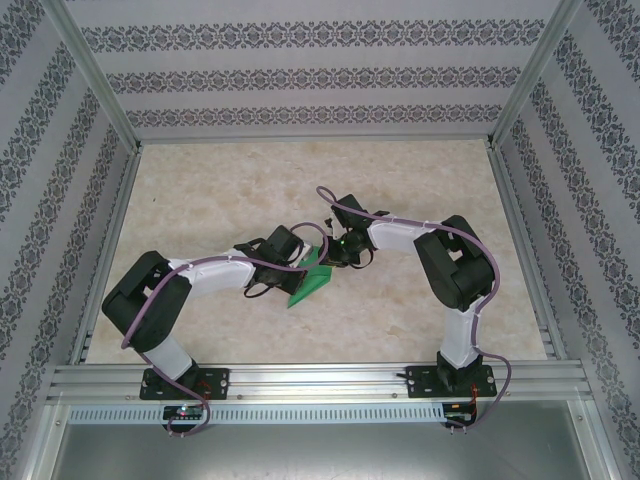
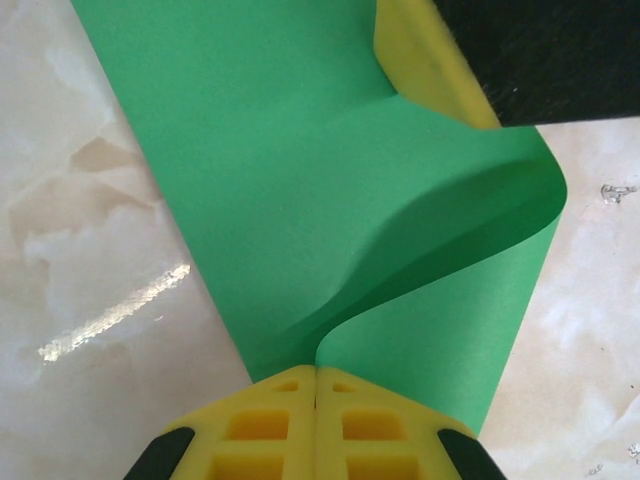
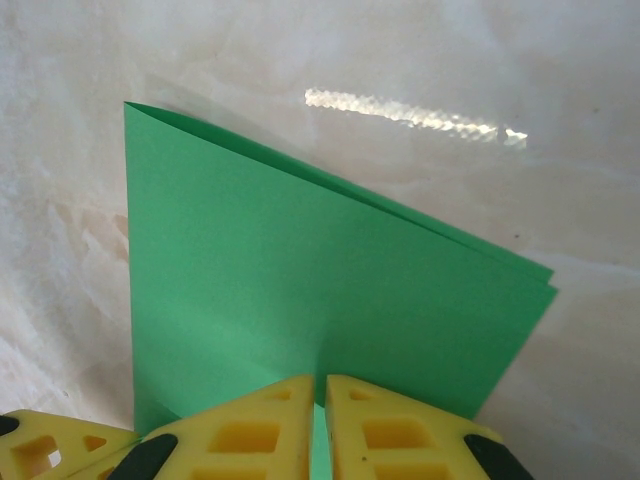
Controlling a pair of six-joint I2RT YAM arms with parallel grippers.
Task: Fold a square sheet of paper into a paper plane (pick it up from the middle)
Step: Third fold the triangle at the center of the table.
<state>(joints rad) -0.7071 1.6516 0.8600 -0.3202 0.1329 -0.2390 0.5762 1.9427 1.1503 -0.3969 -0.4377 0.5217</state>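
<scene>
From above, a metal rail (image 1: 320, 380) ran along the near edge of the table, with both arm bases bolted to it. The left arm (image 1: 150, 300) and the right arm (image 1: 460, 270) each bent inward and met over the middle of a cream, marble-patterned table (image 1: 220, 190). Between their tips lay the square sheet of paper (image 1: 310, 285), bright green and doubled over, with one end resting on the tabletop.

In the left wrist view, the left gripper (image 2: 316, 372) sat at the bottom of the frame. Its two yellow fingers were pressed tightly together, pinching the near edge of the paper. From there the sheet rose and curled over in a soft loop rather than a flat crease. At the top right, a yellow finger (image 2: 425, 60) of the other arm touched the far part of the sheet.

In the right wrist view, the right gripper (image 3: 320, 385) was slightly open at the paper, its yellow fingers nearly touching with a sliver of green showing between them. Beyond it the sheet lay folded in two layers, their far edges almost lined up, ending in a sharp corner at the upper left.

Farther back, the bare tabletop stretched to walls (image 1: 300, 80) papered in grey patterned stripes.
</scene>
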